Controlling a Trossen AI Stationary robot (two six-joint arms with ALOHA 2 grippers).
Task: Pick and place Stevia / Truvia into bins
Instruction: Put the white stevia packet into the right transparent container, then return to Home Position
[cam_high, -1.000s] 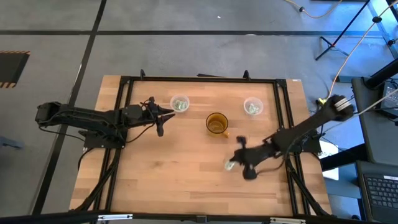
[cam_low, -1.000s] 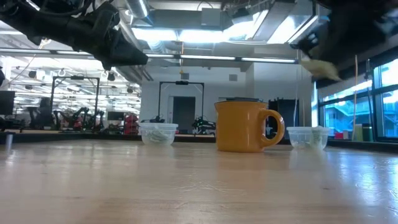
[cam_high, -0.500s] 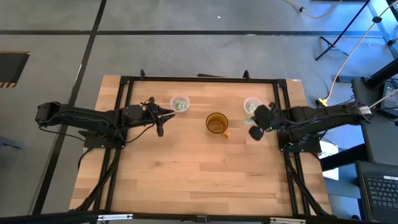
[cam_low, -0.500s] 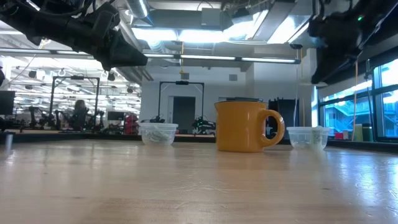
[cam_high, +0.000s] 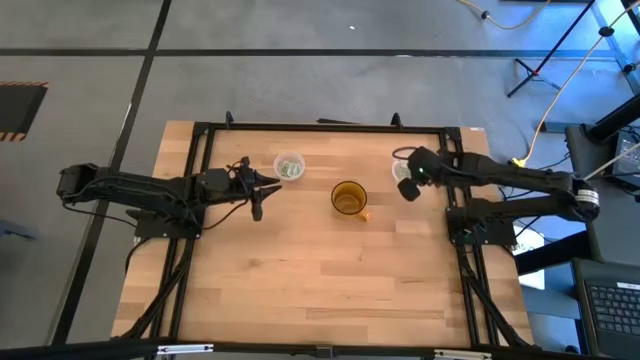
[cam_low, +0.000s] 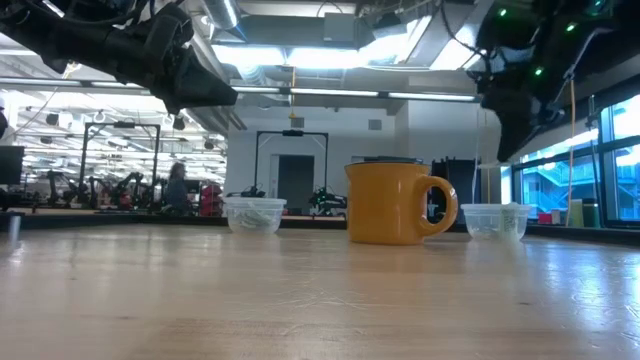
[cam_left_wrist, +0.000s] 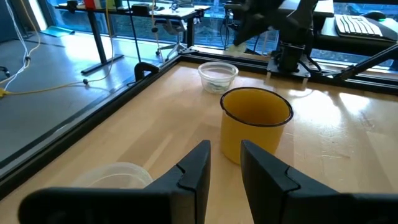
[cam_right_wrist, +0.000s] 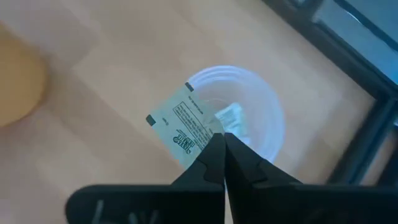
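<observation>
Right gripper (cam_right_wrist: 224, 140) is clamped on a Stevia packet (cam_right_wrist: 184, 130), held directly above the far right bin (cam_right_wrist: 249, 118) (packets already inside). Left gripper (cam_left_wrist: 224, 163) waits beside the far left bin (cam_high: 289, 167), fingers slightly apart, empty.

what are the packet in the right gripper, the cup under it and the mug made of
Packet: looks like matte paper, flat and printed, pinched by the right gripper. Cup: clear, whitish plastic, see-through with ridged rings. Mug: probably glazed ceramic or enamel, opaque mustard yellow with a soft sheen.
</observation>
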